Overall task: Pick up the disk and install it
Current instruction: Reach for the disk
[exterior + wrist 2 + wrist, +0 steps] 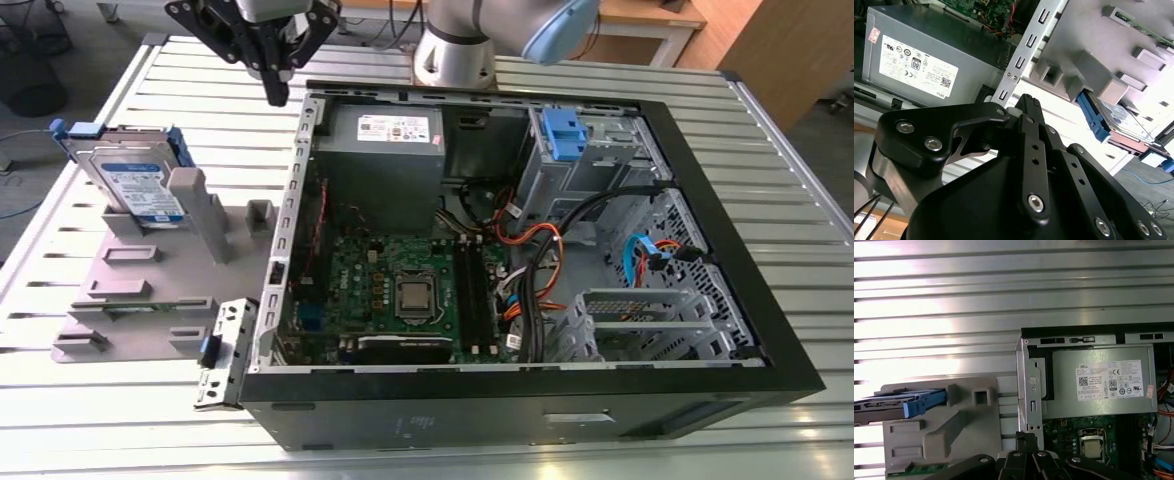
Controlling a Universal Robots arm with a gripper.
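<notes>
Ribbed metal table, wooden furniture behind, grey floor, bright glare on slats.

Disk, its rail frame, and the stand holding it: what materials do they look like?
Disk: bare silvery metal casing, faintly shiny, under a white-and-blue paper-like label. Rail frame: blue plastic, judging by uniform colour and moulded shape. Stand: matte grey, blocky, likely plastic or printed; can't confirm.

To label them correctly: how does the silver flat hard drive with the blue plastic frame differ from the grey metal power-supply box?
The hard drive stands on edge in a grey plastic holder outside the black computer case; the power-supply box sits inside it. The drive is thin with blue rails; the box is thick and grey. Both carry labels.
</notes>
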